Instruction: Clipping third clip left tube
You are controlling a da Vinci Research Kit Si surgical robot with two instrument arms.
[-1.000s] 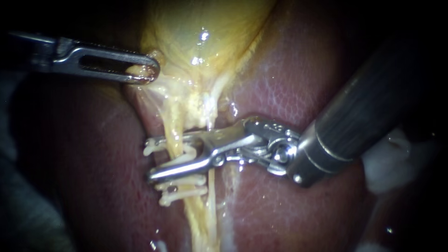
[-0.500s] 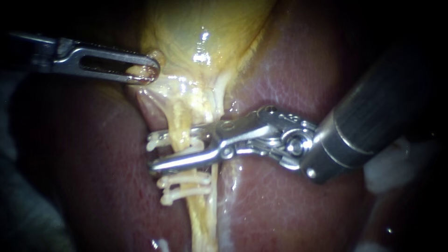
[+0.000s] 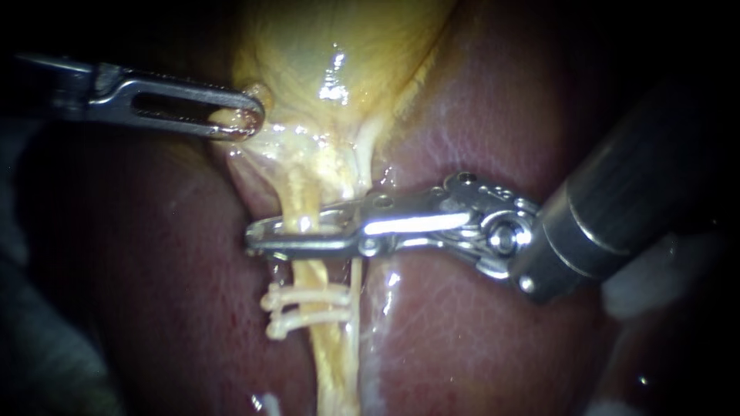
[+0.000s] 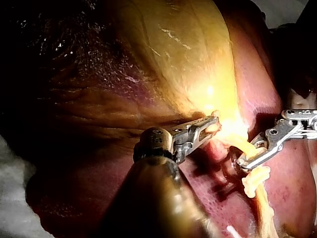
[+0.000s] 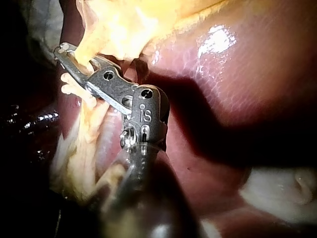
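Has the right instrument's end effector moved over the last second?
Yes. The right instrument's end effector has closed on the tube, its lower half rising away from the two clips fixed on that tube.

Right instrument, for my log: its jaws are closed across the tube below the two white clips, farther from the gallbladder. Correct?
No. The endoscope view shows the right instrument closed across the tube above the two white clips, nearer the gallbladder.

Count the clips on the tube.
2 show. The upper clip crosses the tube just under the right instrument; the lower clip lies right beneath it. Another may be hidden where that instrument closes on the tube.
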